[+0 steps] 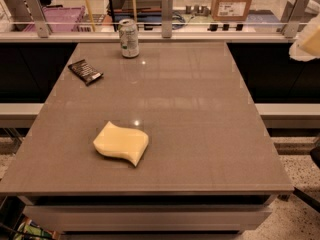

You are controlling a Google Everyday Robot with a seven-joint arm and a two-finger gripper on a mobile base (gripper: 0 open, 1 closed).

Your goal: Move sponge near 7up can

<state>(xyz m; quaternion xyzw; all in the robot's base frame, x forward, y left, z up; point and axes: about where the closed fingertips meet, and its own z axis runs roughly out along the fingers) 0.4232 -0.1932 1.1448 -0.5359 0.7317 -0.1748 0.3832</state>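
- The gripper (306,38) shows as a pale, blurred shape beyond the far right corner of the table (200,109), cut off by the picture's right border.
- 7up can (129,38), far edge: lettering illegible.
- Black packet (85,71), near left edge: print illegible.
- Dark shape (316,156) off the right edge: cut off, unidentifiable.
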